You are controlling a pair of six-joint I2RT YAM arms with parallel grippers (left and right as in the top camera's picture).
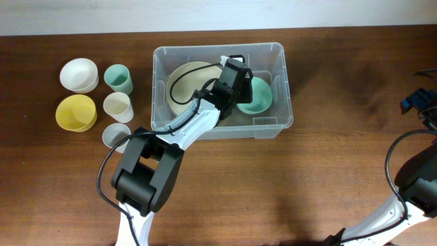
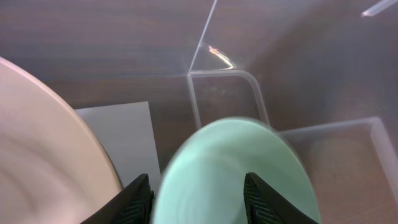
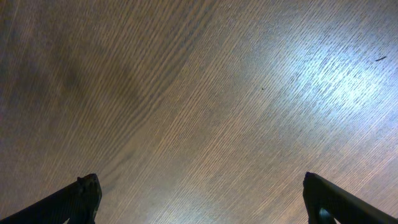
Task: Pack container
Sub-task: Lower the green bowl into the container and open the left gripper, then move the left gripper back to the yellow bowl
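The container [image 1: 285, 65], a clear plastic bin, stands at the middle of the table's far side. Inside it lie a wide cream bowl [image 1: 186, 80] on the left and a mint-green bowl [image 1: 259, 97] on the right. My left gripper [image 1: 240, 87] reaches down into the bin between them. In the left wrist view its fingers [image 2: 138, 200] stand apart, open, over the blurred green bowl [image 2: 230, 162], with the cream bowl [image 2: 43, 155] and the white base label [image 2: 118, 137] to the left. My right gripper [image 3: 199, 199] hangs open over bare wood at the table's right edge.
Left of the bin stand a white bowl [image 1: 78, 74], a yellow bowl [image 1: 75, 112], a green cup [image 1: 118, 78], a cream cup [image 1: 117, 106] and a pale cup [image 1: 115, 135]. My left arm [image 1: 147, 174] crosses the front of the table.
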